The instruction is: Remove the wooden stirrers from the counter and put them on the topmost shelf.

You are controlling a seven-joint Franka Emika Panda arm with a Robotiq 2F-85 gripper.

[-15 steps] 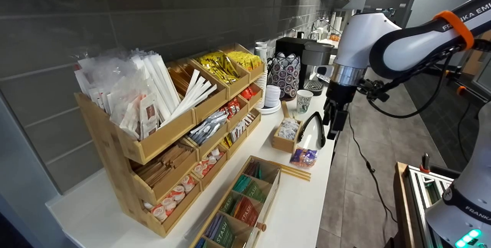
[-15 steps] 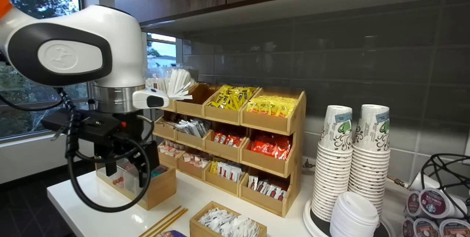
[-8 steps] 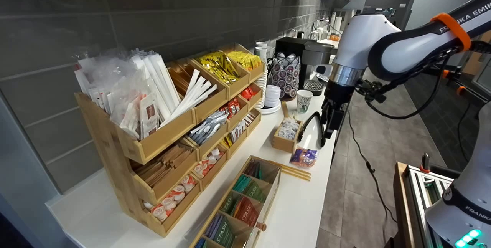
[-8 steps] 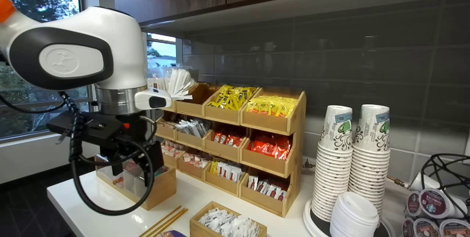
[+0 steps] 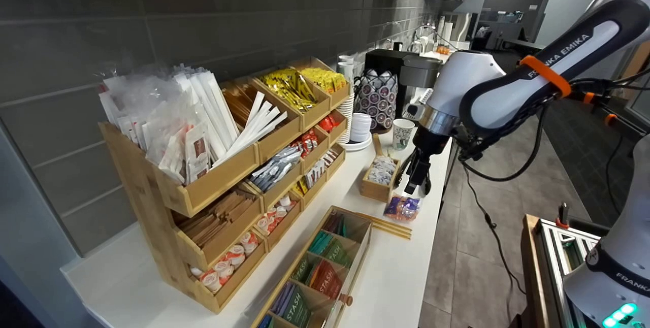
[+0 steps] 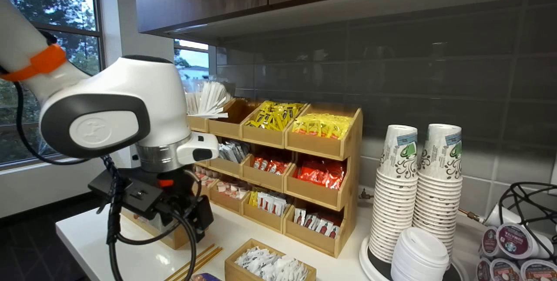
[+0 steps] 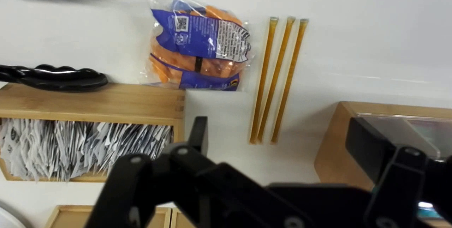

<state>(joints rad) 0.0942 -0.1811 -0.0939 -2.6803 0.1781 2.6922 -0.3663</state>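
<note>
While the single gripper [image 7: 277,134] hangs above the white counter [image 7: 356,51], its two fingers [image 7: 200,132] stand wide apart. Three amber stirrers [image 7: 277,79] lie on the counter in line with that gap, their near ends showing between the fingers in the wrist view and their far ends beyond. Two of the three all but meet at the near end. Past the left-hand finger in that view is one snack bag [image 7: 203,46], just beside the stirrers. Left of that finger are one wooden box [image 7: 134,105] of white packets, too many to count, and two black wavy-edged pieces [image 7: 60,77]; the right-hand finger hides part of one tea box [image 7: 335,157]. In an exterior view the topmost shelf [image 5: 223,178], with four compartments, is left of the gripper, and one upright paper cup [image 5: 402,134] stands beyond it. In an exterior view two stacks of paper cups [image 6: 394,198] rise well to its right.
</note>
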